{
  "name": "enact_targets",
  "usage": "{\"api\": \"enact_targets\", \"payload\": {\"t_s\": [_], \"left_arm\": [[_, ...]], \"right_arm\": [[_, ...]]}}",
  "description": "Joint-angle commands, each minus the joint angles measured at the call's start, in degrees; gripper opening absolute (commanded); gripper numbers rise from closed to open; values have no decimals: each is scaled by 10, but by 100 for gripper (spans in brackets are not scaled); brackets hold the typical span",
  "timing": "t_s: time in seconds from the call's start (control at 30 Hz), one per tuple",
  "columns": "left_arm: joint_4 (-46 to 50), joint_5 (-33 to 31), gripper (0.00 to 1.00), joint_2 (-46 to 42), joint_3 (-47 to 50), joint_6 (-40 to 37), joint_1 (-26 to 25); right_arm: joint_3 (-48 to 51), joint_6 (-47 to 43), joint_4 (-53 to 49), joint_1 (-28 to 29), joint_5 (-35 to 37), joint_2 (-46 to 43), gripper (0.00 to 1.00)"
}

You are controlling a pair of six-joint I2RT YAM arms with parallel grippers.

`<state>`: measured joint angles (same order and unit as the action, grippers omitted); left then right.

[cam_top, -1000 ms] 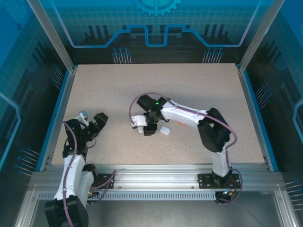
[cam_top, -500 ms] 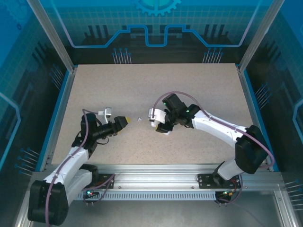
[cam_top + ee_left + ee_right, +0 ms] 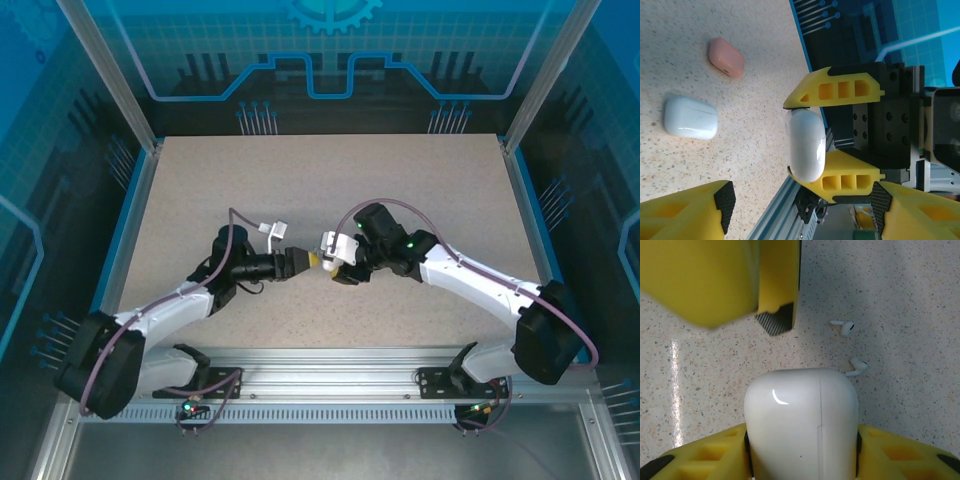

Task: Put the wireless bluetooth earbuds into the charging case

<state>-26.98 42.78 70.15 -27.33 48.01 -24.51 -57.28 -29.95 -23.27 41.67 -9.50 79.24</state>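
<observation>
Earbuds (image 3: 846, 327) lie on the desk (image 3: 935, 285); our right pincer (image 3: 825, 136) clamps the shut white case (image 3: 802, 435), and our open left pincer (image 3: 303, 262) beside it could knock it free.

The table (image 3: 740, 150) is beige with fine dark speckles. The fingers (image 3: 840, 90) are yellow (their pads (image 3: 775, 322) black), the held case (image 3: 805, 145) plain white. One lying case (image 3: 690, 117) is white, the other case (image 3: 726, 57) salmon-pink. The earbuds (image 3: 844, 326) are white, dark-tipped.
</observation>
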Motion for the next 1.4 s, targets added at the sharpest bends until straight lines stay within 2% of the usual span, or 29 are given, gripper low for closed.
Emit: {"api": "enact_targets", "payload": {"t_s": [0.0, 0.4, 0.6, 0.97, 1.07, 1.13, 1.27, 1.3, 1.37], "left_arm": [[-32, 10, 71, 22, -26, -9, -15], [-17, 6, 56, 73, -65, -34, -49], [-2, 4, 39, 82, -72, -45, -50], [2, 1, 30, 83, -77, -60, -50], [8, -10, 25, 70, -78, -74, -50], [12, -22, 24, 57, -76, -86, -49], [30, -51, 18, 17, -71, -131, -50], [39, -60, 17, 5, -70, -148, -50], [62, -75, 14, -18, -71, -186, -50]], "right_arm": [[6, 6, 20, -1, -13, -16, 49], [-11, 10, 16, 9, -13, -1, 49], [-16, 14, 14, 12, -12, 3, 49], [-22, 32, 3, 15, -3, 3, 52], [-22, 44, -4, 9, 4, -13, 58], [-17, 57, -6, 4, 1, -35, 65], [12, 92, 13, -10, -26, -107, 88], [22, 102, 19, -17, -36, -130, 97], [43, 125, 37, -29, -55, -172, 100]]}}
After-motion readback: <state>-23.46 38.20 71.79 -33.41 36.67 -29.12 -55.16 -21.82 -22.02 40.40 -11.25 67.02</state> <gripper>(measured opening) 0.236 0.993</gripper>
